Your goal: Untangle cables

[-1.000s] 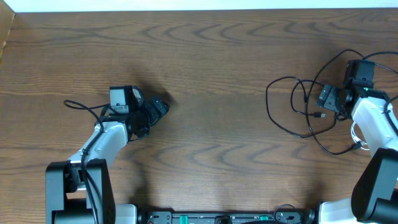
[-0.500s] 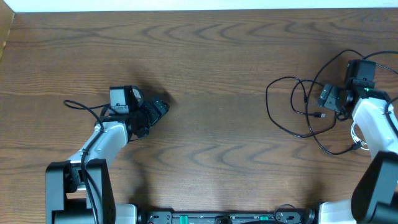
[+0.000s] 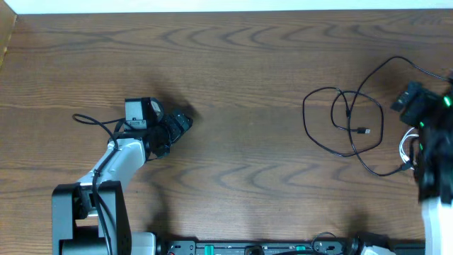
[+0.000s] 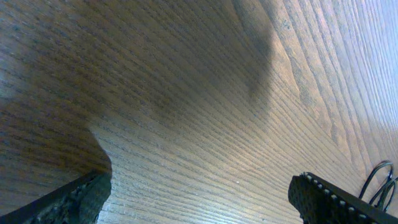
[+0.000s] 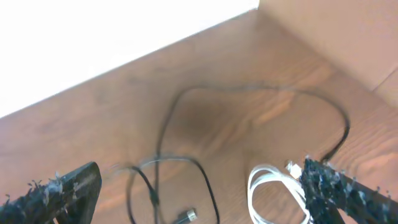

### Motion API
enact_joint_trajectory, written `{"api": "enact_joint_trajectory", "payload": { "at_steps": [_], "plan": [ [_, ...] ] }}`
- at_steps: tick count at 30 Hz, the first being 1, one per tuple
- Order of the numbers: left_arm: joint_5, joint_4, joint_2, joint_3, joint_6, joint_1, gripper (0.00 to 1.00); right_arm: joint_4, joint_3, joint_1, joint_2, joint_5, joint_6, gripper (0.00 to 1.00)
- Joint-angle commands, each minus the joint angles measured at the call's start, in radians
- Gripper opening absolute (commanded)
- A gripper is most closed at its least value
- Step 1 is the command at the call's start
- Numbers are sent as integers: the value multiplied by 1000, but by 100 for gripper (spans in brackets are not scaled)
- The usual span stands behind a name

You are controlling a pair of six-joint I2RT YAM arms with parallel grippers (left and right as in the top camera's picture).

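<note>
Because the black cables [image 3: 348, 106] lie at the right end of the tabletop [image 3: 241, 64], our right end effector [image 5: 200, 174] is by far the nearer; our left end effector [image 3: 180, 122] sits well apart on the other side. Both stand released, jaws wide with nothing between them. We see the black cables sprawled in overlapping loops just inward of the right end effector, spread both front to back and left to right, with a small plug [image 3: 364, 131] inside the loops. The short white cable [image 5: 268, 185] is coiled close beside the right arm [image 3: 432, 152].
</note>
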Motion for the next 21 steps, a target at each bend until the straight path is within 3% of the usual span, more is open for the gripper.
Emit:
{"api": "enact_joint_trajectory", "payload": {
  "at_steps": [1,7,14,21],
  "plan": [
    [-36,-7,1,4,6,2,98,-4,0,-3,-138,2,-9,99],
    [-36,-7,1,4,6,2,98,-5,0,-3,-328,2,-9,99],
    [-36,-7,1,4,6,2,98,-16,0,-3,-410,2,-9,99],
    [-36,-7,1,4,6,2,98,-234,-6,-3,-432,2,-9,99]
  ]
}}
